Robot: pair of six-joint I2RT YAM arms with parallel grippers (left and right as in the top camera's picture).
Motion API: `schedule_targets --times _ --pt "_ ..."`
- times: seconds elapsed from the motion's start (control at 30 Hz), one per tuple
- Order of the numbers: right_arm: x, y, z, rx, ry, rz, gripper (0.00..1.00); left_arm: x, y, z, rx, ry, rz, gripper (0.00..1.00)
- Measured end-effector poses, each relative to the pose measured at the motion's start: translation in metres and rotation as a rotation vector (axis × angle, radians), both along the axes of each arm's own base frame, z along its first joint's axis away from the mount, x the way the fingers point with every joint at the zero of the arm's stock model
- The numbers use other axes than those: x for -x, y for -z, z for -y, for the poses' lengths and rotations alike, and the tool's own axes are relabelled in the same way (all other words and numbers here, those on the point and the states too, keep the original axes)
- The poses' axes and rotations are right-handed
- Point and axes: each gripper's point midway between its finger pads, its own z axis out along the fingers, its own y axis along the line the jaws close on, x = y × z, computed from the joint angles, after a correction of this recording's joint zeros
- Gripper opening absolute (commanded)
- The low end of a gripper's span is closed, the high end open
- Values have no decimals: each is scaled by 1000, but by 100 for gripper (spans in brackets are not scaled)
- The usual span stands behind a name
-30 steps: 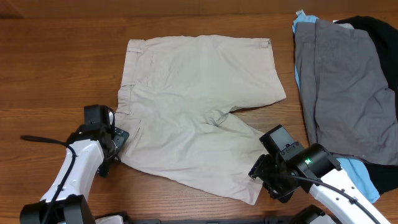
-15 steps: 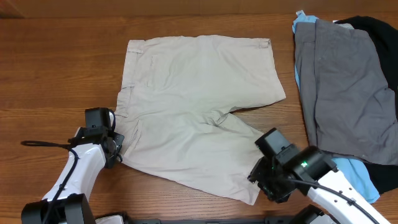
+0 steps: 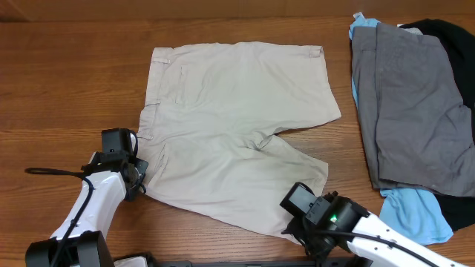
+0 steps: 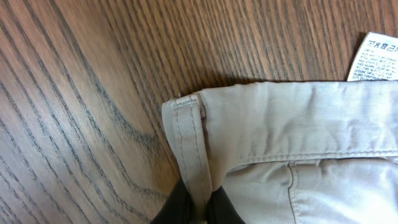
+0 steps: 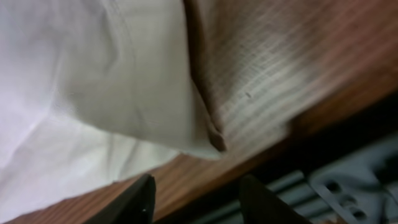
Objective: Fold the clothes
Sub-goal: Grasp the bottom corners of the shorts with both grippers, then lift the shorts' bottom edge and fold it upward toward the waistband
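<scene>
In the overhead view the shorts (image 3: 237,126) lie flat in the middle of the table (image 3: 74,74), waistband toward 9 o'clock. The left gripper (image 3: 137,174) sits at their 8 o'clock corner and the right gripper (image 3: 298,222) at the leg hem corner at 5 o'clock. The pile of grey (image 3: 415,104), light blue (image 3: 412,211) and black (image 3: 445,33) garments lies at 3 o'clock, apart from the shorts. From here I cannot see how either pair of jaws stands.

The left wrist view shows it: the jaws are closed tight on the waistband corner (image 4: 186,124), just at the belt loop. The white label (image 4: 376,56) is at 2 o'clock. I think the bite is narrow, so the cloth may slip out when I lift.

In the right wrist view, which is blurred, the fingers (image 5: 134,199) stand apart with only table between them, and the hem corner (image 5: 214,140) is at 12 o'clock, not yet inside. If the jaws close here, I judge they will catch nothing, and a one-sided lift would drag the shorts crooked.
</scene>
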Motion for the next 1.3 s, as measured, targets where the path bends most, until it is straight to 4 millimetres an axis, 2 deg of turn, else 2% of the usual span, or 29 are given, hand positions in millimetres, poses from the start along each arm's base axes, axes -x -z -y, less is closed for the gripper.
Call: schedule_targets --times 0.1,0.3,0.33,0.4,0.47,0.73,0.83,0.97,1.13,1.3 --pt "-5 11 2 45 24 2 60 1 0 0 0 1 -2 5" --pt "-10 30 4 116 14 -17 58 1 0 0 0 1 -6 6" --pt "-8 32 5 129 10 -31 53 1 0 0 0 1 -6 6" --pt "-3 38 6 148 -1 -73 20 1 0 0 -1 4 -7 4" --pt "0 40 4 141 -13 -88 4 1 0 0 -2 13 -9 4" --pt "12 32 10 151 -13 -136 4 7 0 1 -15 104 -58 4" --pt "14 13 17 161 -14 -123 4 17 -7 3 -7 136 -125 4" --pt "-1 -33 18 130 -15 -12 4 16 -31 -3 -6 149 -158 4" --pt "-18 -96 26 88 -3 158 4 4 -83 -7 -36 199 -88 4" --pt "-25 -145 38 70 11 275 4 -2 -135 -4 -69 273 33 4"
